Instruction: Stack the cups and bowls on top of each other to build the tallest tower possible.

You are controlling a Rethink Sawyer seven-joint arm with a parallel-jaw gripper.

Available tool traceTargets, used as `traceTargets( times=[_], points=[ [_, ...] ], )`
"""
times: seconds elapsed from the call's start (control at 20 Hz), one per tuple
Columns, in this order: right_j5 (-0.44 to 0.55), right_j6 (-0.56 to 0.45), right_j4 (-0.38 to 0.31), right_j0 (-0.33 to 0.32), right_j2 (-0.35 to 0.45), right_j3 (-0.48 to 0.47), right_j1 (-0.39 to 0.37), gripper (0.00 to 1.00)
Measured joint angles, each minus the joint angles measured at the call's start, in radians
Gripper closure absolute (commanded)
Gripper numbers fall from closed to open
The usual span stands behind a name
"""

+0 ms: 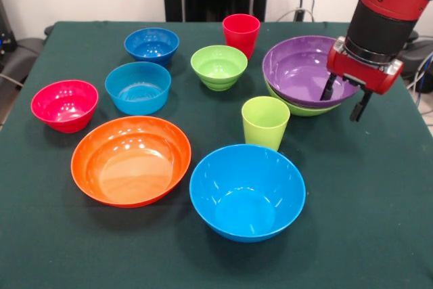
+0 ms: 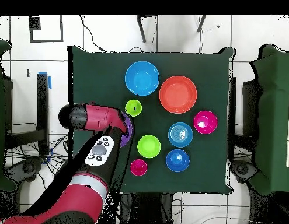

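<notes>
The tower is a wide purple bowl [image 1: 301, 67] nested in the large lime-green bowl [image 1: 298, 107] at the right; in the overhead view the purple bowl [image 2: 128, 129] is mostly hidden by my arm. My gripper [image 1: 344, 98] is open over the purple bowl's right rim, one finger inside and one outside, holding nothing. The red cup [image 1: 241, 32] stands alone on the table behind the tower. The lime-green cup [image 1: 264, 121] stands in front of it. The small lime-green bowl [image 1: 218, 66] sits left of the tower.
The large light blue bowl [image 1: 247, 191] and orange bowl [image 1: 130, 160] sit near the front. The small pink-red [image 1: 64, 104], light blue [image 1: 138, 87] and dark blue [image 1: 151, 45] bowls sit at the left. The table's right edge [image 1: 423, 140] is close to the gripper.
</notes>
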Motion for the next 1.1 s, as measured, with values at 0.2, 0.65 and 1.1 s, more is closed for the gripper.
traceTargets(
  times=[0.2, 0.65, 1.1],
  points=[
    [-0.011, 0.0, -0.011, -0.004, 0.004, 0.003, 0.0, 0.0],
    [-0.012, 0.0, -0.047, 0.002, -0.004, 0.004, 0.002, 0.0],
    [0.023, 0.0, -0.093, 0.015, -0.028, 0.004, 0.003, 0.0]
  ],
)
